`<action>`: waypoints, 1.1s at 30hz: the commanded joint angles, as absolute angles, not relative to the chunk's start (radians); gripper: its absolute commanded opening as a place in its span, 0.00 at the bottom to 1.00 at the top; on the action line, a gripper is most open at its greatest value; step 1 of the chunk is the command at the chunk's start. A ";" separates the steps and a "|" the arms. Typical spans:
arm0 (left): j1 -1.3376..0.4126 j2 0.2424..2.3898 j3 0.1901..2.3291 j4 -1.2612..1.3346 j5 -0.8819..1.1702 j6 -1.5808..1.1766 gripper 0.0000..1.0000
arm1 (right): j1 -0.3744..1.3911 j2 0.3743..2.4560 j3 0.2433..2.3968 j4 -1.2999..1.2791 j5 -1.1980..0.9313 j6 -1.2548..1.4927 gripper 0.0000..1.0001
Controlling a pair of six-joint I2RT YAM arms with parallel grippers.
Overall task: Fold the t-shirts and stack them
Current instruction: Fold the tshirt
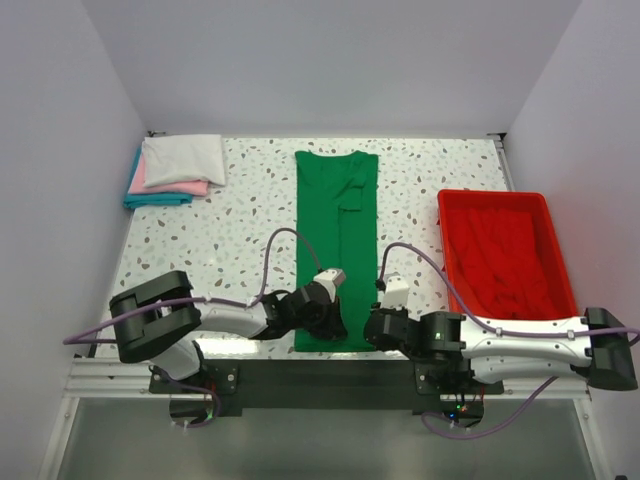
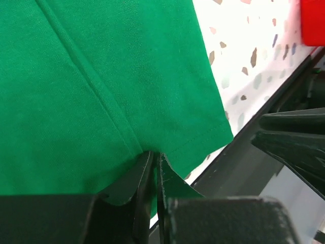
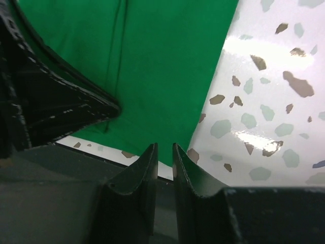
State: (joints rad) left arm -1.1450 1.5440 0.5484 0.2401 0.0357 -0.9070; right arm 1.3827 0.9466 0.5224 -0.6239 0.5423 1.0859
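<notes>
Overhead view of a speckled white counter (image 1: 240,215) enclosed by pale walls. Down the middle of the frame lies a plain bright green short-sleeved cloth t-shirt (image 1: 337,240). It is already folded lengthwise into a long narrow strip, with its collar end toward the top of the frame and its hem at the counter's lower edge.

In the upper left corner sits a neat pile of three finished shirts. A folded white cloth t-shirt (image 1: 185,158) is on top, a folded pink cloth t-shirt (image 1: 182,187) lies under it, and a folded teal cloth t-shirt (image 1: 152,199) is at the bottom. A rigid red plastic tray (image 1: 495,196) stands at the right of the frame, apart from the green shirt.

Both arms reach to the hem. The left gripper (image 1: 328,320) is on the strip's lower left part, and its wrist view shows the jaws nearly together, pinching green cloth at the hem. The right gripper (image 1: 370,328) is just beside the lower right corner. Its jaws show only a narrow gap with the shirt's corner at their tips, and I cannot tell whether any cloth is caught.

Three shirts appear done. The green one seems about halfway: the sides are folded in, but the crosswise folds and the move onto the pile are not yet made. The tray's inside reads only as red, so whether it holds more shirts is unclear.
</notes>
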 commanded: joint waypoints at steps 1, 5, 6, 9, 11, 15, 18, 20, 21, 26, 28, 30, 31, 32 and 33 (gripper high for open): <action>-1.157 1.598 0.541 0.264 0.060 -0.933 0.12 | 1.381 0.922 0.610 -0.713 0.627 1.046 0.22; -1.158 1.484 0.549 0.218 0.008 -0.930 0.20 | 1.362 0.894 0.634 -0.773 0.620 1.005 0.29; -1.158 1.458 0.551 0.201 0.002 -0.927 0.22 | 1.358 0.893 0.624 -0.766 0.589 0.985 0.32; -1.158 1.362 0.557 0.140 -0.032 -0.919 0.35 | 1.339 0.916 0.609 -0.726 0.532 0.957 0.43; -1.157 1.316 0.554 0.092 -0.041 -0.917 0.43 | 1.336 0.936 0.604 -0.695 0.477 0.953 0.49; -1.155 1.143 0.517 -0.033 -0.124 -0.983 0.54 | 1.269 0.925 0.555 -0.582 0.307 0.934 0.59; -1.155 1.019 0.448 -0.202 -0.205 -1.086 0.57 | 1.172 0.898 0.482 -0.543 0.174 0.943 0.60; -1.155 0.932 0.414 -0.241 -0.225 -1.156 0.58 | 1.125 0.843 0.439 -0.502 0.083 0.965 0.59; -1.155 0.905 0.384 -0.268 -0.225 -1.178 0.58 | 1.088 0.828 0.405 -0.489 0.060 0.989 0.58; -1.155 0.793 0.299 -0.287 -0.212 -1.258 0.57 | 1.063 0.805 0.354 -0.476 0.015 1.077 0.57; -1.155 0.779 0.267 -0.270 -0.199 -1.266 0.57 | 1.063 0.778 0.328 -0.474 0.020 1.126 0.57; -1.155 0.779 0.244 -0.246 -0.184 -1.273 0.57 | 1.062 0.755 0.301 -0.477 0.028 1.175 0.56; -1.155 0.785 0.239 -0.238 -0.178 -1.278 0.57 | 1.065 0.727 0.292 -0.485 0.037 1.192 0.55; -1.155 0.802 0.235 -0.233 -0.169 -1.281 0.56 | 1.063 0.712 0.284 -0.489 0.041 1.206 0.55; -1.155 0.810 0.226 -0.219 -0.166 -1.284 0.56 | 1.063 0.698 0.270 -0.503 0.051 1.232 0.54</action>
